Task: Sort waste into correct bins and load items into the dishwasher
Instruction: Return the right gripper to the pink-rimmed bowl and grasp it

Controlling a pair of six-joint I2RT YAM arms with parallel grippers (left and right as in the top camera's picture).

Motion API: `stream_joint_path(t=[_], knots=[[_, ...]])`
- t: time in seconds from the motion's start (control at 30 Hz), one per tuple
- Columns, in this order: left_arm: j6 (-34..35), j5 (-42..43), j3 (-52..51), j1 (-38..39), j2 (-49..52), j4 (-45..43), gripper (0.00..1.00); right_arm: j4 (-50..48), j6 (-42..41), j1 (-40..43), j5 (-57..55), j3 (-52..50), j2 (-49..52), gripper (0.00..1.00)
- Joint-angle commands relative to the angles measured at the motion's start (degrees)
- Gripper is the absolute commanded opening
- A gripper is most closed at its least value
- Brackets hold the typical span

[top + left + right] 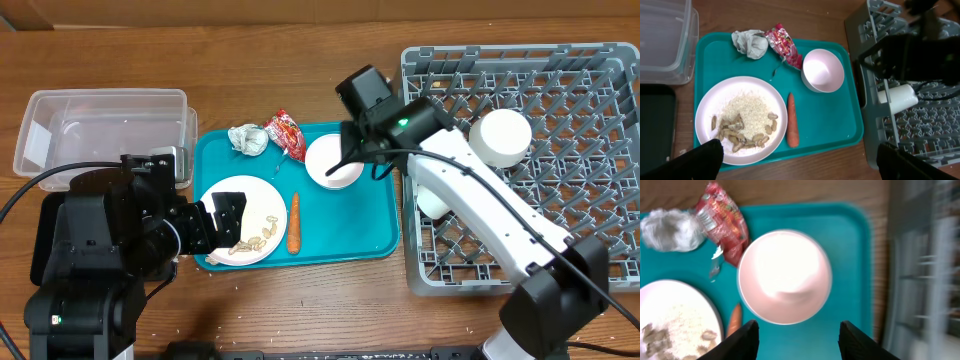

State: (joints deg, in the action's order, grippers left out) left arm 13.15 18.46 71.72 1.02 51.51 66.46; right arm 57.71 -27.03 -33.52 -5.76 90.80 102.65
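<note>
- Nearest the counter's front edge, the left gripper [227,224] hovers over the left part of the plate [707,102]. Its fingers are spread wide and hold nothing.
- The plate sits in the near-left part of the teal tray [830,120] and carries peanuts [740,132] and a patch of pale crumbs [747,107]. That food needs scraping off before the plate goes anywhere.
- A carrot [792,120] lies loose on the tray just right of the plate, apart from it.
- Mid-counter, on the far half of the tray, stands the bowl [785,275], upright and empty. The right gripper [799,327] hangs above it with its fingers parted and nothing between them; the bowl looks like the piece in hand.
- By my judgement the bowl is light and rigid, with a smooth, possibly slick wall; whether it is breakable I cannot tell. The best hold is a pinch across the rim, one finger inside and one outside, since the body seems too broad to span.
- Just left of the bowl lies a red wrapper [785,45], close enough to catch when the bowl is lifted. Beside it lies a crumpled tissue [751,42]. Both are soft waste.
- Along the right edge runs the dish rack [520,50], with a white cup [500,135] already in it.
- Toward the far-left corner stands a clear bin [105,95].
</note>
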Motion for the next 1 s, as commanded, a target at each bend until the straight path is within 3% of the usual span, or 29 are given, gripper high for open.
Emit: stream_joint_path(t=[0.0,0.17,0.3,0.33,0.37,0.4,0.43,0.67,0.97], knots=[[-1.36,0.61,1.18,-0.24,-0.13,-0.02,1.00,-4.17,-5.92,0.20,7.78,-5.88,3.96,0.54],[-1.36,0.61,1.18,-0.24,-0.13,-0.02,1.00,-10.21,-10.47,1.51,7.61,-10.58,8.41,0.55],[-1.36,0.59,1.18,-0.24,-0.13,-0.02,1.00,-11.10,-10.56,1.62,7.34,-10.86,10.75,0.45],[-1.36,0.61,1.18,-0.24,-0.13,-0.02,1.00,-11.34,-10.56,1.62,7.13,-10.86,11.15,0.37],[-1.36,0.61,1.18,-0.24,-0.13,-0.02,1.00,-11.45,-10.54,1.62,7.10,-10.86,11.21,0.17],[-1.36,0.61,1.18,-0.24,-0.13,-0.02,1.00,-11.39,-10.54,1.62,6.91,-10.86,11.21,0.06],[-1.36,0.61,1.18,-0.24,-0.13,-0.02,1.00,-11.32,-10.51,1.66,6.64,-10.84,11.02,0.04],[-1.36,0.61,1.18,-0.24,-0.13,-0.02,1.00,-7.02,-6.67,1.99,-1.60,-8.28,4.96,0.04],[-1.36,0.61,1.18,-0.24,-0.13,-0.02,1.00,-2.43,-4.04,3.50,-11.98,-4.68,-12.02,0.04]])
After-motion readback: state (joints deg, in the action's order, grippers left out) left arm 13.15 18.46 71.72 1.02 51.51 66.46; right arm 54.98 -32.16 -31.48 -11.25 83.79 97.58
